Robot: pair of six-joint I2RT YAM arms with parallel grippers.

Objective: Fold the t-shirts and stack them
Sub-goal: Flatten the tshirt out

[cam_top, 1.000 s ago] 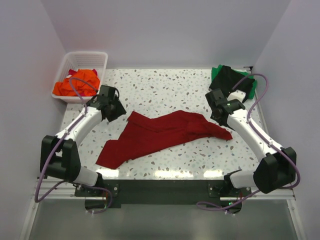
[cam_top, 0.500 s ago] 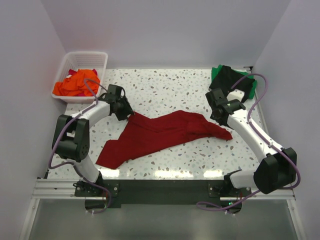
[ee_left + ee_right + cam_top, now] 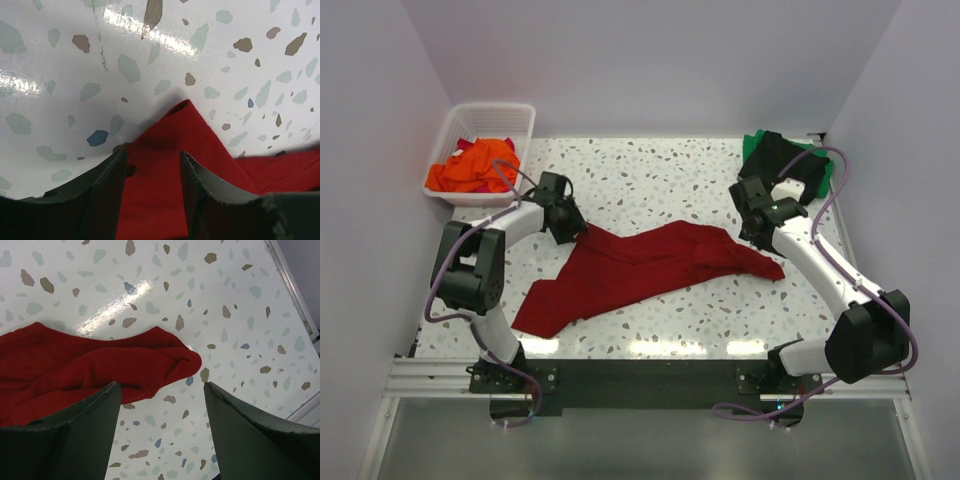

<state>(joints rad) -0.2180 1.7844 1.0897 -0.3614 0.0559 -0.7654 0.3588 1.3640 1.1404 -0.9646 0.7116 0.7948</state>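
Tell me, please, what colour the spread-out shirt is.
The shirt is dark red; top external view.

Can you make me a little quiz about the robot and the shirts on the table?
1. True or false: the dark red shirt is folded neatly.
2. What is in the white basket? A) orange shirts B) green shirts C) nothing
3. Which gripper is at the red shirt's corner nearest the basket?
Key: 1 false, it lies crumpled. 2 A. 3 the left gripper, which is open.
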